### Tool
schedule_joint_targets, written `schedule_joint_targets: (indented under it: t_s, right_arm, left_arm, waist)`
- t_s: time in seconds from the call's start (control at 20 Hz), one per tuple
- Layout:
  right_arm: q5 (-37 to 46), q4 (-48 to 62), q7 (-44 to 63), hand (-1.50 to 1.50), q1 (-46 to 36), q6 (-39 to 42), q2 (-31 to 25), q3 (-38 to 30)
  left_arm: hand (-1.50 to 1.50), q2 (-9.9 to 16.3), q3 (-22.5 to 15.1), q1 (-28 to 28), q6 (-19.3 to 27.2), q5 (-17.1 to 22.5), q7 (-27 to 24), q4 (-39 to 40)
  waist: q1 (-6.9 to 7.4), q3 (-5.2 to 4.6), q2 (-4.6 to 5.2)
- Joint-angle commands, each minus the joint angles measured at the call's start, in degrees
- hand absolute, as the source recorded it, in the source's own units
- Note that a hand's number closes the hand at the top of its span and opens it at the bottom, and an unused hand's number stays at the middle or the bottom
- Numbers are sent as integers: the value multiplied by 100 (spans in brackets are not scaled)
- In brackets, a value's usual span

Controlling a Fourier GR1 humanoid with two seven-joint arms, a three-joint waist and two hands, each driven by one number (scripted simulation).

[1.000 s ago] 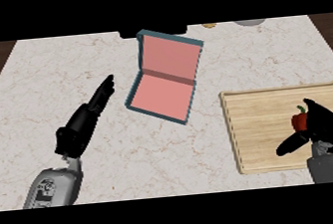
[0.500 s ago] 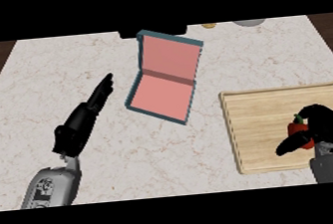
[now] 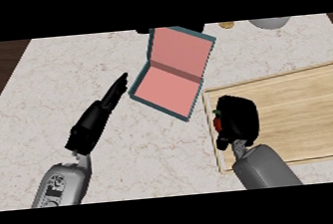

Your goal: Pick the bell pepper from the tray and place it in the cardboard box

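My right hand: curled round the pepper, over the tray's left edge. My left hand: fingers straight, over the counter, pointing toward the box.

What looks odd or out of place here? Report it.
Nothing is spilled or damaged. The box lies open and skewed on the counter, one corner close to the tray. The right hand curls round the red pepper at the tray's left edge; the left hand is open.

Right hand curled round bell pepper over tray's left edge.
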Motion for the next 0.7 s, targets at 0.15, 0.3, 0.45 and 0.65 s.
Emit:
schedule_joint_targets:
  t_s: [0.15,0.3,0.45,0.65]
  right_arm:
    - [51,9,1963,150,-1377,-157,390,2136]
    - [-77,-412,2735,150,-1574,-302,392,2816]
    - [-452,-537,3198,150,-2245,-151,396,3035]
    - [-734,-1119,3576,150,-2875,-169,398,3252]
  left_arm:
    - [0,-171,-87,-270,65,-78,24,230]
    - [0,-23,18,-226,-40,0,18,120]
    - [0,-93,-22,-58,26,-18,20,91]
    - [0,-153,-1,-29,108,-54,-18,246]
  waist:
    - [115,65,35]
    - [60,67,-12]
    - [86,62,-23]
    - [13,55,-50]
